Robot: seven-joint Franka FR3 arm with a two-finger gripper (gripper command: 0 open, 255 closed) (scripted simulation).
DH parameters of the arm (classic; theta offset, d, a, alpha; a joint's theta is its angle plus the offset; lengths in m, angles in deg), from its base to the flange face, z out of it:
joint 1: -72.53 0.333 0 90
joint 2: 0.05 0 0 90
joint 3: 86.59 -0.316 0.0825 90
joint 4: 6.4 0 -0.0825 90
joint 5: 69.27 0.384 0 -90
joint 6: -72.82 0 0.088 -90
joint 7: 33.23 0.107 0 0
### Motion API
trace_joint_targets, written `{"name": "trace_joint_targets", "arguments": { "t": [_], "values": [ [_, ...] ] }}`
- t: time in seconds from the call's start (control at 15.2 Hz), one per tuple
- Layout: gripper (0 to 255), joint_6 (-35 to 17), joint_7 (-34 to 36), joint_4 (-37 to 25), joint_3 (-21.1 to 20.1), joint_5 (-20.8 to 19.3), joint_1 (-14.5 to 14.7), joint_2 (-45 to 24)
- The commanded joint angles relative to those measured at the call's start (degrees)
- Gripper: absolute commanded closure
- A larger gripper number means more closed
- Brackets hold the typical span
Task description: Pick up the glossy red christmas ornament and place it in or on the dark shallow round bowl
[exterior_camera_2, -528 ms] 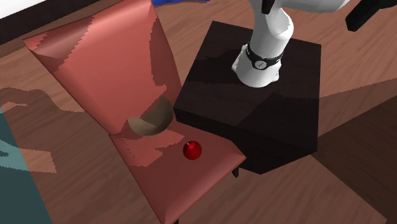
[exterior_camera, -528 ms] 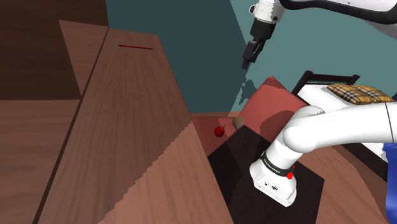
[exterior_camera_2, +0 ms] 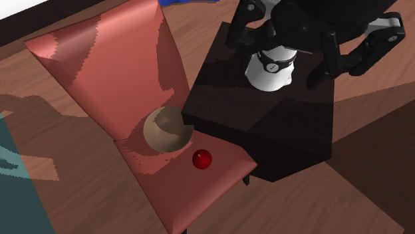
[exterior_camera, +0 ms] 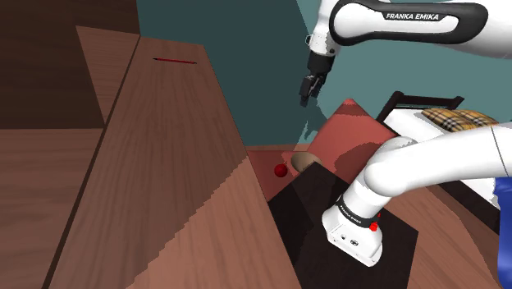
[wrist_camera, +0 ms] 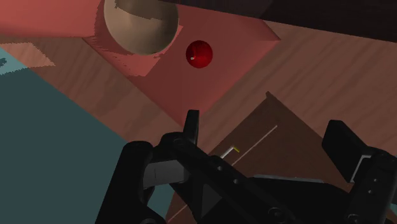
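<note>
The arm (exterior_camera: pixel 394 18) swung toward the shoulder view's left, fingers (wrist_camera: pixel 191 126) apart.

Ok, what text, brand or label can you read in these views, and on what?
"FRANKA EMIKA": dark letters on the white arm's upper link, shoulder view.
Small white print on the black band around the arm's base: too small to read.
No other text is legible.

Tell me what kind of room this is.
Probably a bedroom in a house: a plaid pillow on a white bed-like surface, wood floor, a reddish chair.
</note>
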State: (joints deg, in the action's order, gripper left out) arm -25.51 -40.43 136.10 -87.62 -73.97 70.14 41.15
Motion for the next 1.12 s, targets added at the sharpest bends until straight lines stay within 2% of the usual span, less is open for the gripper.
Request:
{"name": "trace_joint_targets", "arguments": {
  "t": [0.0,0.53,1.06],
  "values": [
    [0,-3.01,0.65,1.31,-0.03,-0.29,-0.33,-2.71],
    [0,-16.38,2.43,6.07,0.98,-2.66,-2.49,-15.62],
    [0,-29.31,5.05,6.35,2.16,-5.91,-4.89,-32.6]
  ]
}}
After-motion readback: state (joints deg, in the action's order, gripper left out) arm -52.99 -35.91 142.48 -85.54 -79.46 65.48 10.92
